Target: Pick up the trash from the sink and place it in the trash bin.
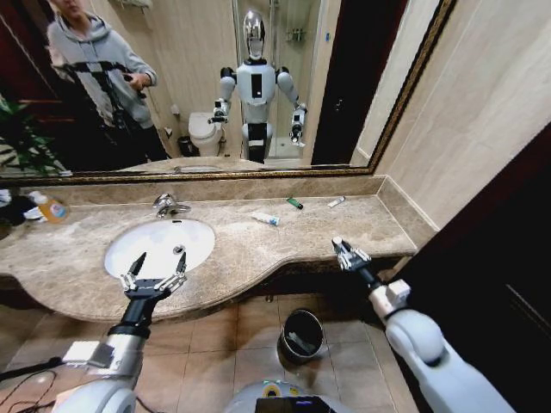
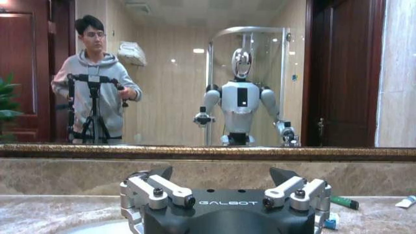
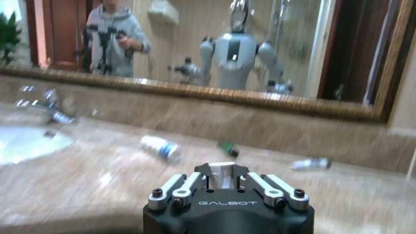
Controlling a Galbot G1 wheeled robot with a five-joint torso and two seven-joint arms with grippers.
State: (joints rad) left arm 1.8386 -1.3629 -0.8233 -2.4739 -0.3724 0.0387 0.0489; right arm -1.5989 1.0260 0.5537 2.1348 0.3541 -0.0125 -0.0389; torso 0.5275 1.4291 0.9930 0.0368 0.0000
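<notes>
The white oval sink point(image 1: 138, 245) is set in a beige marble counter, with nothing in the basin except its drain. Trash lies on the counter to its right: a white tube with blue marks point(image 1: 265, 218), a small green piece point(image 1: 294, 203) and a white packet point(image 1: 336, 201). My left gripper point(image 1: 153, 277) hovers open over the basin's front rim. My right gripper point(image 1: 349, 254) is at the counter's front edge, shut, with a small pale bit point(image 3: 222, 171) between its tips. The black trash bin point(image 1: 301, 334) stands on the floor below the counter.
A chrome tap point(image 1: 168, 205) rises behind the basin. A clear bottle with an orange label point(image 1: 52, 208) stands at the far left by a plant. A mirror runs along the back and a tiled wall point(image 1: 482, 112) closes the right side.
</notes>
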